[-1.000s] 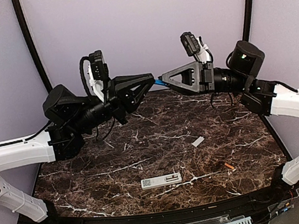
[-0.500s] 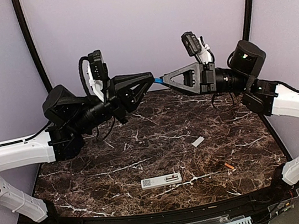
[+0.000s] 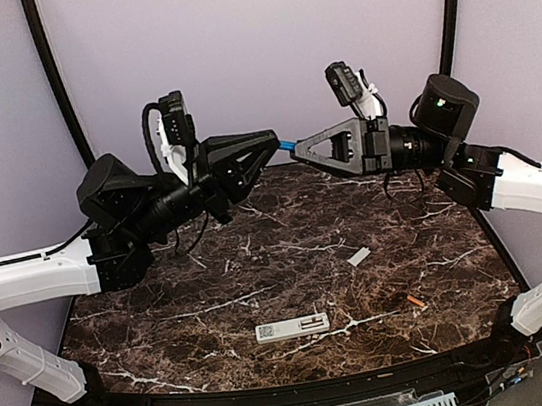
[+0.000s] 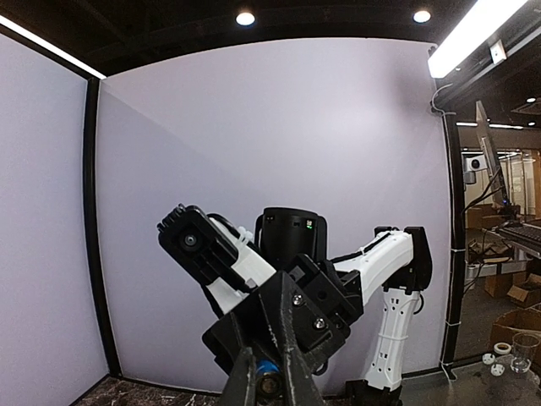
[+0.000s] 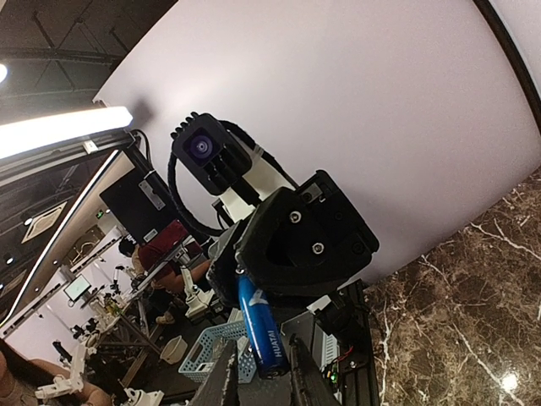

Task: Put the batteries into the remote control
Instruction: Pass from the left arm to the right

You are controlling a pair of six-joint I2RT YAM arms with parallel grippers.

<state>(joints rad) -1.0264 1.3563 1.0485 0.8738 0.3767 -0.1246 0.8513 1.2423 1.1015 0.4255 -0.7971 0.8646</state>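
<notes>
Since a second ago our right gripper has edged a little to the left, closer to the left gripper, and its jaws have narrowed; nothing on the table has shifted. From the top camera we see both arms raised above the far side of the marble top, tip to tip, with the blue battery bridging them in mid-air. The remote control lies flat near the front edge, the orange battery well to its right, and the pale-grey cover between them and farther back. On the left wrist camera we see our own fingers clenched on the blue battery, with the right gripper's black body right behind it. On the right wrist camera the battery sticks out of the left gripper and its free end sits between our right fingers; we cannot tell whether they press on it.
</notes>
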